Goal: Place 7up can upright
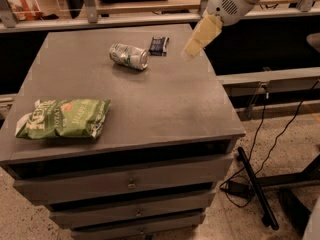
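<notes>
The 7up can, silver and green, lies on its side on the grey cabinet top near the far edge, its top end facing right. My gripper hangs from the white arm at the upper right, above the top's far right part. It is to the right of the can and apart from it, with a small dark packet between them.
A green crisp bag lies flat at the front left of the cabinet top. The cabinet has several drawers below. A black cable and a dark bar lie on the floor to the right. A rail and shelf run behind.
</notes>
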Robot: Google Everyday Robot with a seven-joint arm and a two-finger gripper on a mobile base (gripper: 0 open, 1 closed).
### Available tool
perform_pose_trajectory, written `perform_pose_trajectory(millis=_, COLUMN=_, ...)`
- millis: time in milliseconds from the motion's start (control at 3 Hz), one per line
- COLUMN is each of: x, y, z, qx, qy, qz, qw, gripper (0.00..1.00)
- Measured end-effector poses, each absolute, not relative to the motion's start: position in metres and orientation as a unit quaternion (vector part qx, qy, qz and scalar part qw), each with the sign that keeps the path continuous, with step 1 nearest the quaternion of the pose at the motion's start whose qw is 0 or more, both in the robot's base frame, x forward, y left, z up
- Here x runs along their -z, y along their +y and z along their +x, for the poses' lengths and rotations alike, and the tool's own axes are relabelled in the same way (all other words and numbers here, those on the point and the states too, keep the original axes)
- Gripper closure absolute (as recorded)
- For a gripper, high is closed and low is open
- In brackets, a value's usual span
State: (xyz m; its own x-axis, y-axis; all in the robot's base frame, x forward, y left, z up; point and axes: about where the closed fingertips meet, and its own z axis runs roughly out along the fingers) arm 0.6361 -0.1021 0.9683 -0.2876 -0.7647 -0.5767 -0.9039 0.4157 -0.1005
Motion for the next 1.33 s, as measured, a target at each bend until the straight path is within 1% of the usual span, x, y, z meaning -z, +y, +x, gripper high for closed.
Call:
perform_pose_trajectory(millis=333, x=-0.965, y=-0.091, z=0.650, qx=-0.148, qy=0.805, qz=-0.496, qw=0.290, gripper=0.00)
perform_pose_trajectory(millis=667, x=-0.952, y=-0.056, z=0.668, qx=-0.192, qy=0.794, qz=-0.486, qw=0.311, gripper=0.00)
perform_pose_trajectory(millis=1000, x=-0.941, y=-0.027, z=0.682, qx=-0.207, qy=0.769, qz=-0.505, qw=0.333, gripper=0.00)
perform_pose_trajectory(millis=1333, x=-0.926, y=0.011, z=0.703, qx=-0.204, qy=0.761, qz=-0.523, qw=0.326, gripper=0.00)
